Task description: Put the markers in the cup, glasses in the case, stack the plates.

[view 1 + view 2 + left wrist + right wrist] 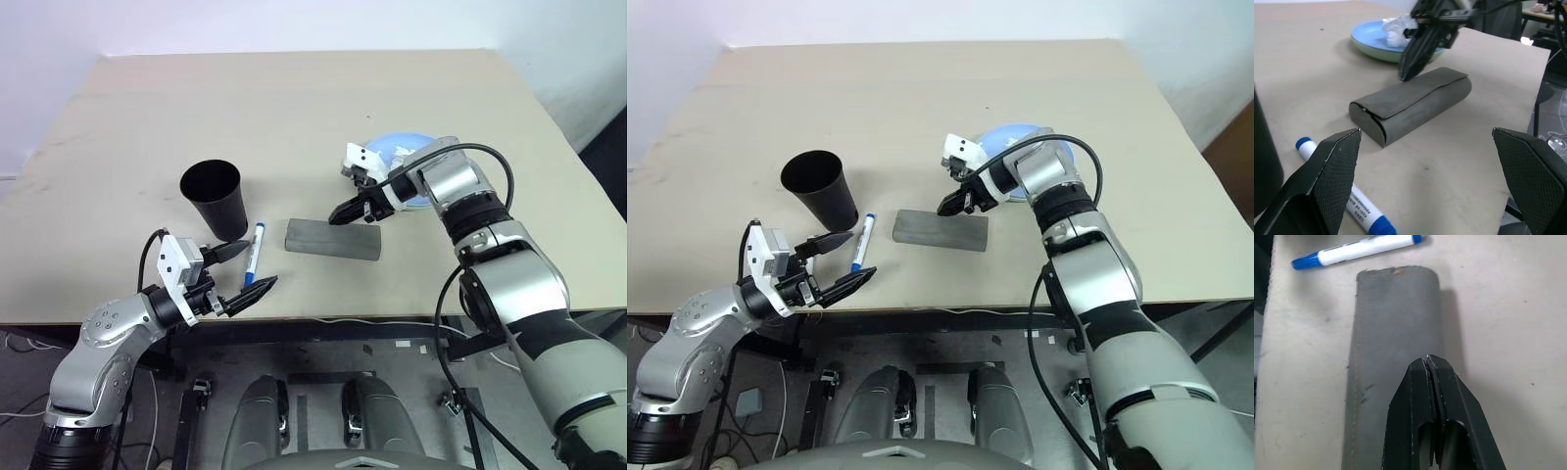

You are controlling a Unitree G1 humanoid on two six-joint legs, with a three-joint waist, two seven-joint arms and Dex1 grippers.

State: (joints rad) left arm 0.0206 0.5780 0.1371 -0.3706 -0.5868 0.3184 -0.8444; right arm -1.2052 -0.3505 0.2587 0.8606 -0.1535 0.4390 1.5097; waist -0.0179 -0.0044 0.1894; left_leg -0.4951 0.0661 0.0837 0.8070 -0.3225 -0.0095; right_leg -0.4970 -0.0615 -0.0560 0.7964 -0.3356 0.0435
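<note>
The grey glasses case (333,239) lies closed under the pinched-shut, empty right gripper (339,216); the left gripper (245,269) gapes wide.

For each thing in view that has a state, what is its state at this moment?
Glasses case: closed, lying flat on the table.
Black cup: upright, open end up.
Blue-capped marker: cap on, lying on the table beside the cup.
Plates: stacked, blue on green, crumpled tissue on top.
Left gripper: jaws wide open, empty.
Right gripper: jaws shut, empty, tip over the case.
</note>
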